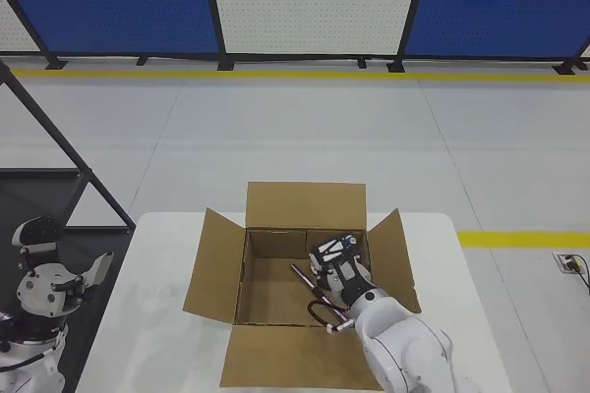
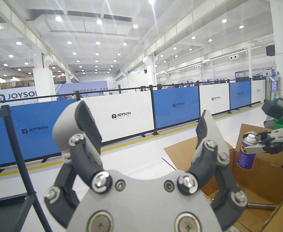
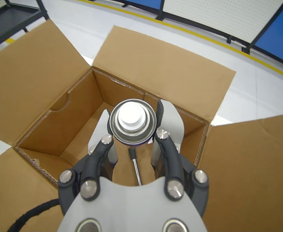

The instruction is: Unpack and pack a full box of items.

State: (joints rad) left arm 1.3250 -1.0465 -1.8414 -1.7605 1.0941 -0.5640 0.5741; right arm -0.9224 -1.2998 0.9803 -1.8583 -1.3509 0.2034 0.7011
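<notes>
Jaws of the right gripper (image 3: 133, 114) are clamped on either side of a spray can (image 3: 132, 121), holding it upright by the upper body over the box (image 3: 163, 61), toward its far right corner and about level with the rim. The left gripper (image 2: 144, 115) stands spread wide and empty, well off the box's left side, pointing upward. Whether the can is coming out or going in cannot be told from the frames. Either way the move appears to call for a straight vertical path, since the far and right walls are close and a tilt could catch the can's base on the rim. A thin rod (image 3: 134, 165) lies on the box floor almost directly beneath the can. If the can goes down it should land beside the rod, not on it, or it is likely to topple. The can is a smooth metal cylinder with a bright rolled shoulder, a white plastic nozzle and a blue-violet printed body. It is likely to be slippery, so the grip should stay firm and square. The fingers (image 3: 159, 108) carry black ribbed pads inside pale shells, which should bite well on the curved wall. The box is brown corrugated cardboard with a fluted cut edge and four flaps folded outward. The rod is bright metal with a black section partway along it.
</notes>
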